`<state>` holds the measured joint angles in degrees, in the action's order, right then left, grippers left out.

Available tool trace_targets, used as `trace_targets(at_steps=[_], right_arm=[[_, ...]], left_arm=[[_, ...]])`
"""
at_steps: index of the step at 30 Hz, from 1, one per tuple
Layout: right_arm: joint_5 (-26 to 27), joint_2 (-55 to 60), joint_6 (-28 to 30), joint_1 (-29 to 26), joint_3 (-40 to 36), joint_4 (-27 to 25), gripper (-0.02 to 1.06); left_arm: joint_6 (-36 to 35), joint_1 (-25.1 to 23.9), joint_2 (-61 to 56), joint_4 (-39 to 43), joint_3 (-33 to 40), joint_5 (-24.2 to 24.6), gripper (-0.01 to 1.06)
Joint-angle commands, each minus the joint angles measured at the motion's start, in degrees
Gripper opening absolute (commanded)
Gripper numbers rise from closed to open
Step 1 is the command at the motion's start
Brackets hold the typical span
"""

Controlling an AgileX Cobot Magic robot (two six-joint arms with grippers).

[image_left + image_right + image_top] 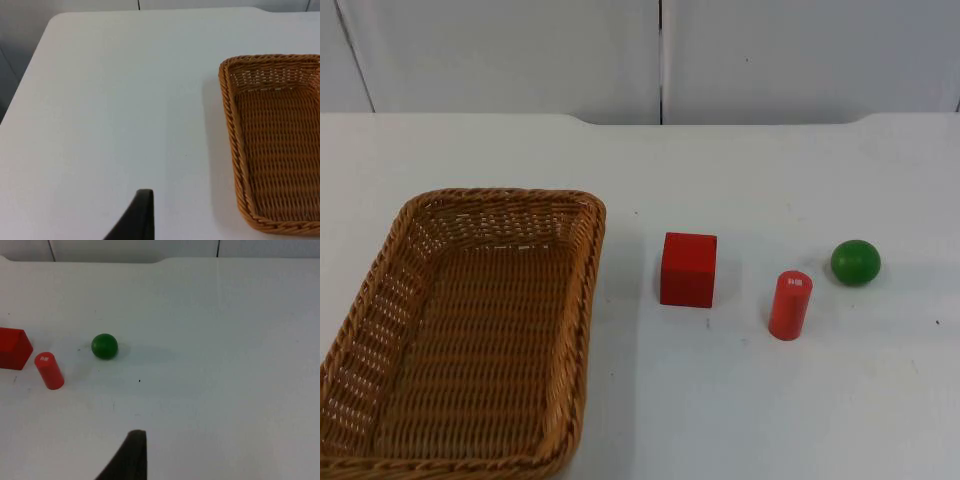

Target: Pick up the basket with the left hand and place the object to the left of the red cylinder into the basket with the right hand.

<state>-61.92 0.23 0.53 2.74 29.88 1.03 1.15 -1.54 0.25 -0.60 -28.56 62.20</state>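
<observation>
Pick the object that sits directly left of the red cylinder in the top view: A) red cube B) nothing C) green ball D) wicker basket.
A: the red cube stands just left of the red cylinder, between it and the wicker basket; the green ball lies to the cylinder's right.

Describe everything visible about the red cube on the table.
The red cube is a solid, matte block with sharp edges, its top face a lighter red than its front. It looks like painted wood, though that cannot be confirmed. It sits flat on the white table, between the wicker basket and the red cylinder, apart from both. Nothing touches it but the table. It also appears beside the cylinder in the right wrist view.
</observation>
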Motion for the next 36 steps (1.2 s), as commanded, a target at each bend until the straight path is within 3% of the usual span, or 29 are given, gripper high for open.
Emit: trace_targets(at_steps=[1,12,36], right_arm=[[0.1,-0.2,0.1,-0.2,-0.4,-0.1,1.05],[0.1,-0.2,0.1,-0.2,-0.4,0.1,1.05],[0.1,-0.2,0.1,-0.2,-0.4,0.1,1.05]], left_arm=[[0.1,0.3,-0.2,-1.1,0.2,-0.7,1.05],[0.1,0.3,0.0,-3.3,-2.7,-5.4,1.05],[0.1,0.3,14.2,-5.7,-6.1,-14.3,1.05]])
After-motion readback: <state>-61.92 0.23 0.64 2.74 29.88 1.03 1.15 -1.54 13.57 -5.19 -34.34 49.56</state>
